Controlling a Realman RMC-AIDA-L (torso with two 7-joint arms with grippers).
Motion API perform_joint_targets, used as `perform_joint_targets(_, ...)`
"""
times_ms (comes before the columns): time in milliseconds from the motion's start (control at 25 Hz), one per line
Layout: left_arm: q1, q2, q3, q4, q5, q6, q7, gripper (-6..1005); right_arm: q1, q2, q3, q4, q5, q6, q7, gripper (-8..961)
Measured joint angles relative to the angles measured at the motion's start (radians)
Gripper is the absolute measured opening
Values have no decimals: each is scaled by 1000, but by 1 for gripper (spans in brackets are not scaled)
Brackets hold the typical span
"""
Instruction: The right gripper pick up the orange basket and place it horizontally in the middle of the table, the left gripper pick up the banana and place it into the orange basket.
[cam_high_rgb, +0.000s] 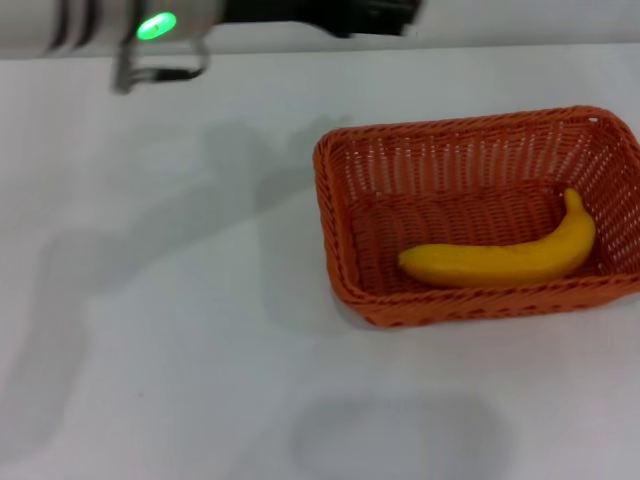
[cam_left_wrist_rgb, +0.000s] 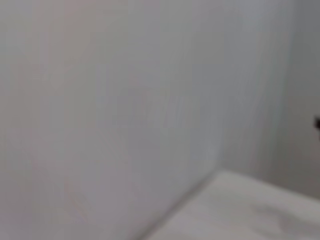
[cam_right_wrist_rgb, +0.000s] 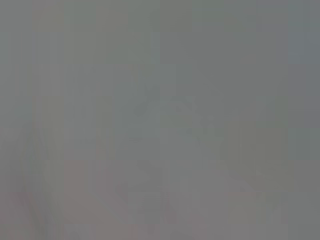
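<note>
The orange basket stands lengthwise on the white table, right of the middle, its right end running to the picture's edge. The yellow banana lies inside it along the front wall, its tip pointing to the back right. My left gripper hovers at the far edge of the table, beyond the basket's back left corner. Its grey body carries a glowing green light, and nothing is seen in it. The right gripper is out of view. Neither wrist view shows the basket or the banana.
Shadows of the arm fall on the tabletop left of the basket. The left wrist view shows only a pale wall and a table corner. The right wrist view is a plain grey blur.
</note>
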Motion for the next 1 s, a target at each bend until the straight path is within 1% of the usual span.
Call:
perform_joint_targets(120, 166, -1, -5, -35, -146, 85, 149, 893, 0, -5, 24, 103, 75, 89, -139, 760)
perform_joint_targets(160, 213, -2, -12, -36, -196, 105, 202, 893, 0, -6, 30, 124, 90, 107, -162, 760)
perform_joint_targets(200, 269, -3, -21, -29, -268, 126, 284, 893, 2, -7, 43, 161, 108, 132, -191, 759)
perform_joint_targets(240, 312, -3, -30, -16, -338, 135, 354, 893, 2, -7, 53, 183, 120, 148, -209, 759)
perform_joint_targets(280, 370, -3, -44, 8, -446, 142, 454, 893, 2, -7, 60, 196, 126, 156, -220, 759)
perform_joint_targets(320, 408, -3, -54, 30, -515, 139, 530, 893, 0, -5, 64, 202, 127, 159, -223, 759)
perform_joint_targets(400, 461, -3, -76, 85, -674, 120, 689, 893, -6, 0, 72, 212, 128, 155, -225, 759)
perform_joint_targets(440, 502, -3, -104, 160, -809, 79, 844, 893, -11, 0, 74, 221, 128, 151, -226, 759)
perform_joint_targets(480, 511, -3, -115, 188, -850, 60, 889, 893, -15, 1, 76, 231, 128, 147, -226, 759)
perform_joint_targets(560, 533, -3, -164, 290, -976, -22, 1039, 893, -27, 1, 83, 254, 128, 140, -226, 759)
perform_joint_targets(600, 533, -3, -164, 290, -976, -22, 1039, 893, -31, 1, 88, 264, 128, 138, -226, 759)
perform_joint_targets(640, 536, -3, -197, 352, -1031, -77, 1110, 893, -34, 2, 95, 277, 128, 137, -226, 759)
perform_joint_targets(680, 532, -1, -290, 515, -1111, -200, 1233, 893, -36, 2, 97, 285, 128, 137, -226, 759)
perform_joint_targets(760, 528, 0, -355, 601, -1132, -273, 1288, 893, -37, 2, 102, 311, 129, 137, -231, 759)
perform_joint_targets(880, 527, -1, -485, 726, -1142, -387, 1374, 893, -40, 4, 102, 363, 159, 160, -290, 759)
perform_joint_targets(960, 533, -1, -551, 780, -1143, -439, 1416, 893, -45, 4, 103, 409, 202, 182, -348, 759)
perform_joint_targets(1000, 535, 0, -566, 791, -1144, -448, 1423, 893, -46, 4, 103, 431, 221, 189, -372, 759)
